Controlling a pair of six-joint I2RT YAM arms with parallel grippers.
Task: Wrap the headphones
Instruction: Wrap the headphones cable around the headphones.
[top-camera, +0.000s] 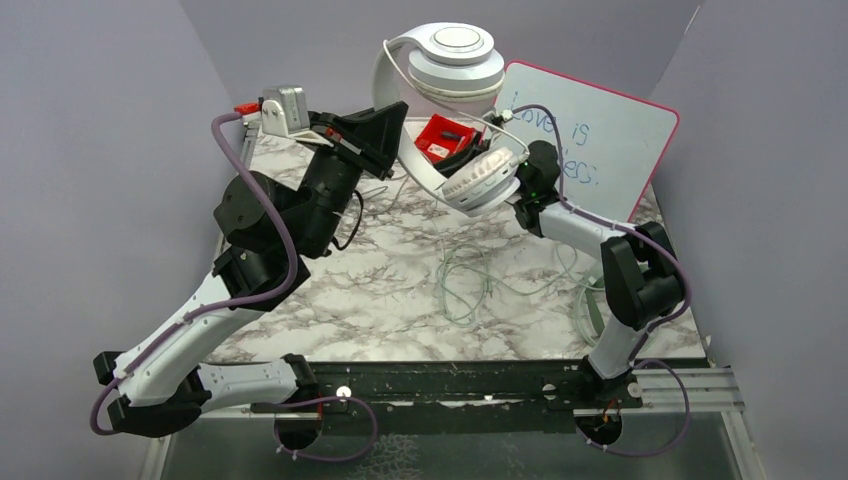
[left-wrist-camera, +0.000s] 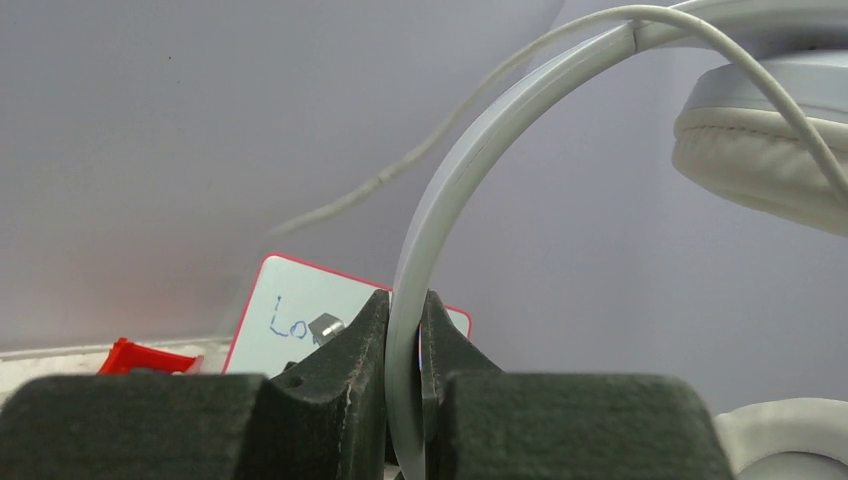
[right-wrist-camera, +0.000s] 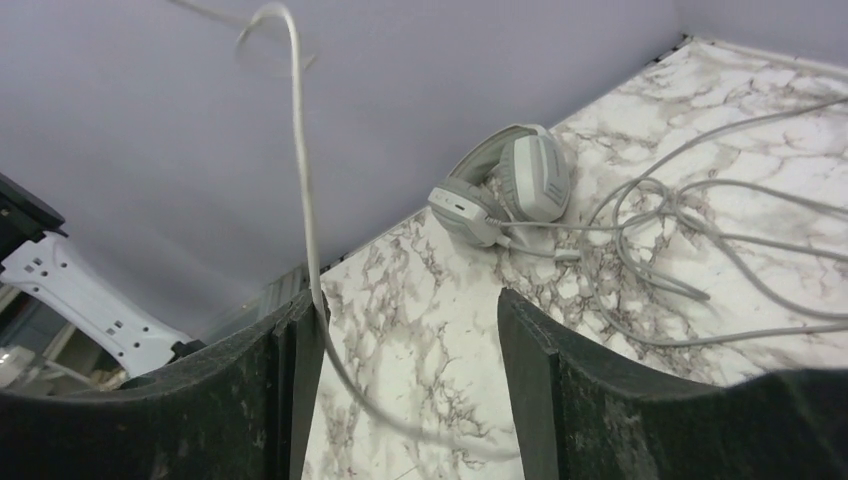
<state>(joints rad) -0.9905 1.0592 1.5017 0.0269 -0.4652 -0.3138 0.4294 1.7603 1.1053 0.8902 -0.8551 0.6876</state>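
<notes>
Plain lilac walls (top-camera: 120, 150) enclose a marble-patterned table (top-camera: 380, 300); a whiteboard (top-camera: 610, 150) leans at back

The left arm (top-camera: 270, 215) reaches forward and up, the left gripper (left-wrist-camera: 405, 328) clamped on the band of the white headphones (top-camera: 455, 55). The right arm (top-camera: 630, 270) bends in beside their lower cup, with the right gripper (right-wrist-camera: 410, 310) gaping wide.

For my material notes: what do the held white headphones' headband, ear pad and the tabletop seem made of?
Headband: smooth white plastic, probably; soft sheen.
Ear pad: matte cream leatherette, likely; soft rolled edge.
Tabletop: marble-pattern surface, possibly printed laminate.
</notes>
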